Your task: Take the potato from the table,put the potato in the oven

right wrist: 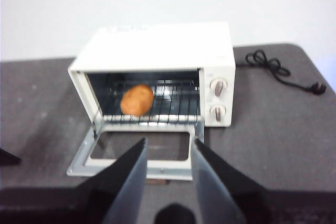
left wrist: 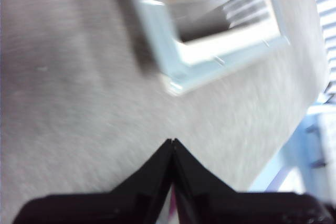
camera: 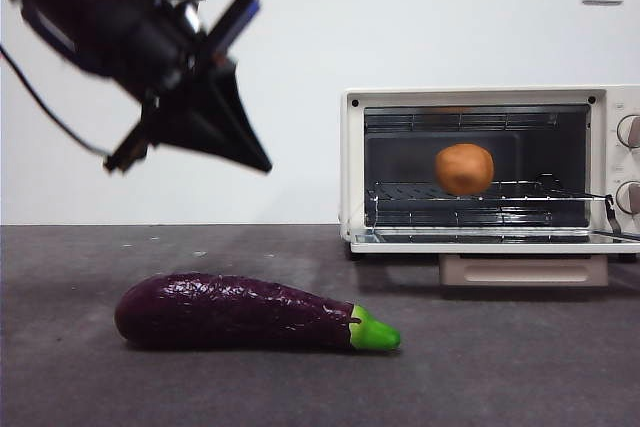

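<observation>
Inside oven (right wrist: pixel 157 72): potato (right wrist: pixel 137 99) (on rack); right gripper (right wrist: pixel 167 153) fingers apart, clear.

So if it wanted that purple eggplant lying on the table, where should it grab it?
Probably around the middle of the eggplant, coming straight down from above. It lies flat on its side on the table, long axis running across the front view, so jaws closing across its thick body should hold better than at the narrow green stem end.
</observation>
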Action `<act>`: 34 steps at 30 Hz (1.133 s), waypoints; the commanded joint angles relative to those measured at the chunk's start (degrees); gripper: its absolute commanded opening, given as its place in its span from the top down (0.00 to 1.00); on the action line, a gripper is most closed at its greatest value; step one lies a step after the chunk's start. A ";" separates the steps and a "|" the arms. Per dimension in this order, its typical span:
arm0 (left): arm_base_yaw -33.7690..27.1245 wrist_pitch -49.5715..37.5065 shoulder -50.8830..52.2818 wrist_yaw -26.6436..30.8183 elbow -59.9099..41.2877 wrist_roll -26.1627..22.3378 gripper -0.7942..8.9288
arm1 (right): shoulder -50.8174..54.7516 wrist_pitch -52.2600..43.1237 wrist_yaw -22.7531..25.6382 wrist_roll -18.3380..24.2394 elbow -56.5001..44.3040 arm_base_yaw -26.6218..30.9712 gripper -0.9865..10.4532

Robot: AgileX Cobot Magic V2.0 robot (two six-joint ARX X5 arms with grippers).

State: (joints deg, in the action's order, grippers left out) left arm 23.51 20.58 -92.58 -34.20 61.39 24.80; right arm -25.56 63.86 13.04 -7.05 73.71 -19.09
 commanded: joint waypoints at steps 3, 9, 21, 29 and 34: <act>-1.97 -3.28 -6.27 -3.82 1.57 5.68 0.93 | 0.52 0.31 0.04 0.28 3.08 -0.07 0.79; -1.29 -2.34 -13.66 -3.74 8.02 5.60 0.93 | 0.52 0.92 0.04 1.51 5.62 -0.07 0.84; 1.57 2.75 -25.20 -1.01 19.76 5.68 0.93 | 0.52 1.14 0.07 2.95 8.63 -0.07 0.92; 2.71 3.67 -27.87 -0.26 21.07 6.12 0.93 | 0.52 1.38 0.07 2.78 8.63 -0.07 0.92; 3.41 3.30 -28.85 -2.05 21.07 6.10 0.93 | 0.52 1.42 0.07 2.80 8.63 -0.07 0.92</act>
State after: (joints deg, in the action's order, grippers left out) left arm 26.50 24.25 -120.44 -35.57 82.59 30.72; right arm -25.26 65.60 13.08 -4.67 82.19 -19.09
